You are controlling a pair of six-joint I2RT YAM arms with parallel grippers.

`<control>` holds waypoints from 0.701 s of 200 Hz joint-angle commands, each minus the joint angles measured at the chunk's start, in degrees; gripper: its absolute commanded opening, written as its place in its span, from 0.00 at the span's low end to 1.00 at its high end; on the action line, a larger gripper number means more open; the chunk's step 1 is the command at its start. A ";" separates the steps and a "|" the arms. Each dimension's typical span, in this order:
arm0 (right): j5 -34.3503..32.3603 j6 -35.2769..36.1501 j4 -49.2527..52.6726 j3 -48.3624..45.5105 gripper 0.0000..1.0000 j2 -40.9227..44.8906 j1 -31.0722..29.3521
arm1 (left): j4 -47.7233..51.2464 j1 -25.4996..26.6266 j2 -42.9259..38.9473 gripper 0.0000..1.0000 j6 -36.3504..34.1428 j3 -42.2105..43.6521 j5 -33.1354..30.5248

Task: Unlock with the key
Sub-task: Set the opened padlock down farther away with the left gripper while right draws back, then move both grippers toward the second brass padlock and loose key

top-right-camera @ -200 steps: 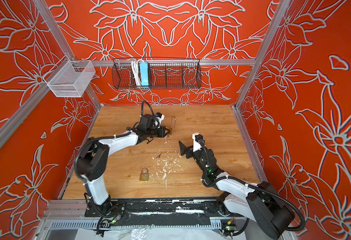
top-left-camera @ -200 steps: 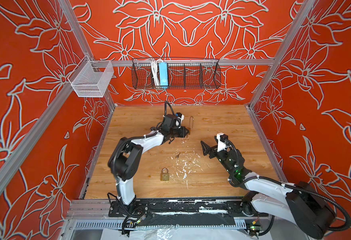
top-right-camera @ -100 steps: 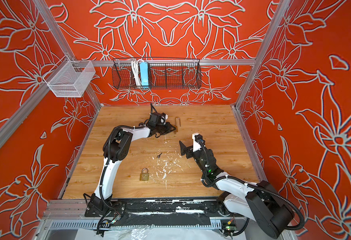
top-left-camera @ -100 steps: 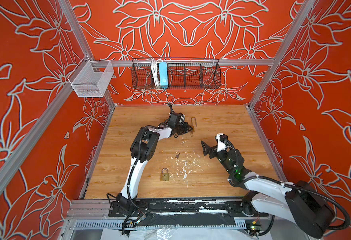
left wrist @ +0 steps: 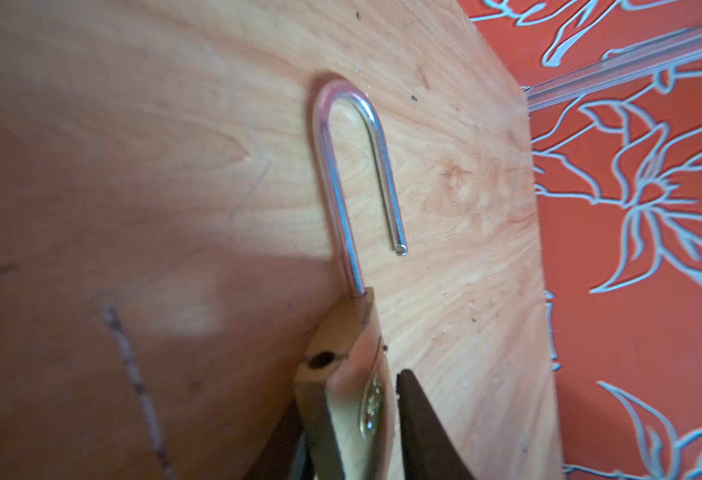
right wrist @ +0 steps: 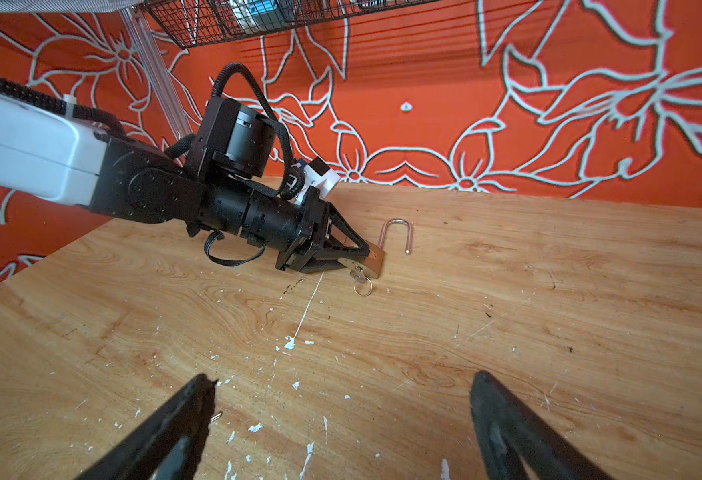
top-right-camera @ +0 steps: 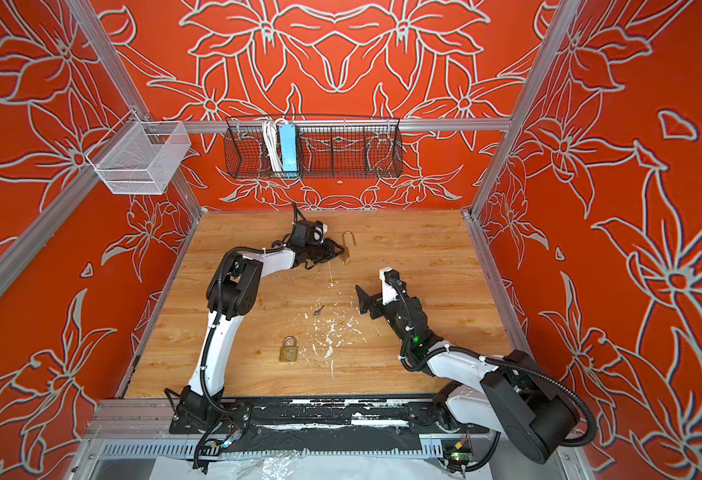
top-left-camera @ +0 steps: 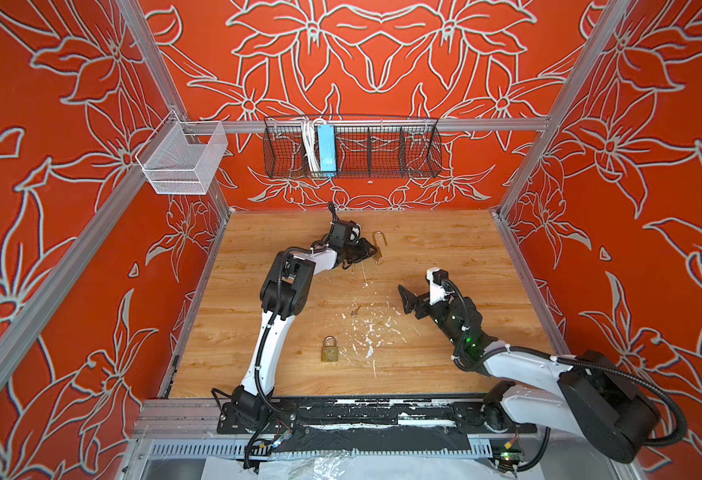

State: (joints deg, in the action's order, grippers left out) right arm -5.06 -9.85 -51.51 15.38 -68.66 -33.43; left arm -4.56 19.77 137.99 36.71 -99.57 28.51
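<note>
A brass padlock (top-left-camera: 377,254) with a long shackle (left wrist: 332,166) swung open lies at the far middle of the table. A key (right wrist: 357,275) with a ring sticks in its bottom. My left gripper (left wrist: 349,399) straddles the lock's body (left wrist: 351,332), and a thin gap shows between one finger (left wrist: 413,415) and the brass face; both top views show it there (top-left-camera: 371,251) (top-right-camera: 338,250). My right gripper (right wrist: 343,376) hovers wide open and empty over the table's middle right (top-left-camera: 408,300).
A second, closed brass padlock (top-left-camera: 330,348) (top-right-camera: 288,349) lies near the front middle. A loose small key (top-left-camera: 355,310) (top-right-camera: 319,311) lies among white paint flecks. A wire basket (top-left-camera: 351,145) and a white mesh bin (top-left-camera: 183,160) hang on the walls.
The left arm's elbow has lowered and moved closer to the lock, and its jaws have loosened on the padlock's body. The right arm has moved slightly.
</note>
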 commanded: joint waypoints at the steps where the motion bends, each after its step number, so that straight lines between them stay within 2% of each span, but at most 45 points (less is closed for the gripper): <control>1: 0.30 0.62 -0.78 1.76 0.98 0.27 -0.06 | 4.33 0.01 -1.24 0.36 -4.57 -1.68 -4.91; 47: -0.01 0.95 -0.09 1.85 0.98 0.71 -0.06 | 4.30 -0.05 -7.53 0.45 -8.75 4.29 -11.91; 69: 0.80 1.41 0.58 2.61 0.98 -0.43 -0.06 | 1.87 0.01 -14.04 0.46 -10.72 11.54 -14.89; 89: 3.79 2.62 2.02 3.74 0.97 -1.20 -0.06 | -5.16 0.46 -23.92 0.48 -12.14 24.35 -17.92; 107: 5.40 2.95 4.26 5.37 0.96 -2.40 -0.14 | -9.37 2.82 -35.33 0.51 -15.07 37.19 -25.07; 121: 7.31 3.25 6.87 7.50 0.95 -4.47 -0.14 | -9.24 6.00 -43.76 0.52 -19.32 44.72 -30.84; 140: 7.78 2.53 16.81 13.85 0.92 -8.77 -0.47 | -4.49 10.51 -53.42 0.54 -22.94 51.29 -37.94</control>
State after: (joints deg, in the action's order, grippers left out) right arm -0.10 -8.03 -45.10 22.92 -73.47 -33.45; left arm -9.89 25.15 94.11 20.78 -54.57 2.24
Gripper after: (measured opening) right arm 0.940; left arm 0.528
